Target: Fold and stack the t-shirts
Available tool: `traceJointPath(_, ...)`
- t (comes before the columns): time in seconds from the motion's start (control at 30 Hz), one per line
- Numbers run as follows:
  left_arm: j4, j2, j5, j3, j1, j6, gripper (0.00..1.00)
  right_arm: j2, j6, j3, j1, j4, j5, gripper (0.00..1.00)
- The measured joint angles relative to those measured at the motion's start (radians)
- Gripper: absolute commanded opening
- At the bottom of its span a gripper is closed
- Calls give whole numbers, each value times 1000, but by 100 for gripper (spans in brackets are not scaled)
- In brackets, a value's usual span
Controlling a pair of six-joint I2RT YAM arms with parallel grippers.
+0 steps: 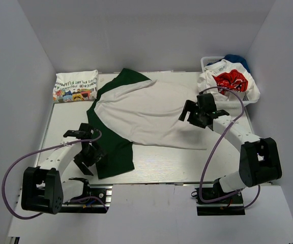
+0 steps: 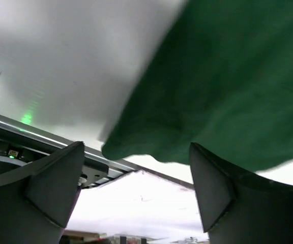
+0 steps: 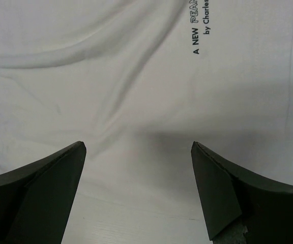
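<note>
A white t-shirt with dark green sleeves [image 1: 146, 112] lies spread across the middle of the table. My left gripper [image 1: 93, 156] is open at its near-left green sleeve [image 2: 228, 76]. The sleeve's hem hangs just above the gap between the fingers [image 2: 55, 183], and nothing is gripped. My right gripper [image 1: 187, 114] stands open over the shirt's right edge, above white cloth with black lettering [image 3: 136, 76], and its fingertips [image 3: 212, 188] hold nothing. A folded t-shirt with a colourful print [image 1: 75, 85] lies at the back left. More t-shirts, one red-printed [image 1: 231, 81], sit piled in the basket.
The white mesh basket [image 1: 207, 61] stands at the back right corner, with a blue cloth [image 1: 236, 59] behind the pile. The table's near edge with its metal rail [image 2: 50, 134] lies right by the left gripper. White walls enclose the table on three sides.
</note>
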Motion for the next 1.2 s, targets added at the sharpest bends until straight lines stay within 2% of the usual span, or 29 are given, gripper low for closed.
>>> traceJointPath(0.13,33,38,17,-63,-3,-25,57,-11,23,-5,-21,4,2,90)
traceJointPath(0.23,74,47,43,-106,-6,-36,46,-12,40,-9,-37,2,2,90)
traceJointPath(0.3,98,46,72,-124,-6,-43,20,-22,51,-27,-47,3,2,90)
traceJointPath(0.33,109,44,89,-127,-6,-45,0,-29,57,-40,-51,3,1,90)
traceJointPath(0.53,141,54,157,-137,-6,-26,0,-150,93,-167,-72,-54,25,90)
traceJointPath(0.77,154,-6,164,-137,-6,15,0,-315,130,-306,-82,-169,88,90)
traceJointPath(0.83,154,-26,166,-137,-6,24,0,-305,137,-337,-89,-176,91,88)
traceJointPath(0.87,154,-32,167,-137,-6,26,0,-290,142,-347,-92,-177,90,82)
traceJointPath(0.93,154,-33,168,-137,-6,34,0,-244,145,-354,-96,-171,82,78)
traceJointPath(0.97,154,-33,169,-137,-6,37,0,-225,147,-346,-99,-161,78,74)
traceJointPath(1.03,151,-37,172,-137,-6,41,0,-195,145,-339,-104,-115,68,51)
traceJointPath(1.07,147,-42,173,-137,-6,44,0,-179,145,-333,-106,-100,59,31)
traceJointPath(1.1,142,-50,177,-137,-6,49,0,-167,138,-333,-110,-80,56,21)
traceJointPath(1.13,135,-60,183,-137,-6,55,0,-151,144,-334,-111,-72,48,5)
traceJointPath(1.17,122,-73,196,-135,-6,63,0,-146,146,-336,-113,-64,47,0)
traceJointPath(1.2,111,-89,212,-135,-6,74,0,-151,151,-341,-117,-61,40,0)
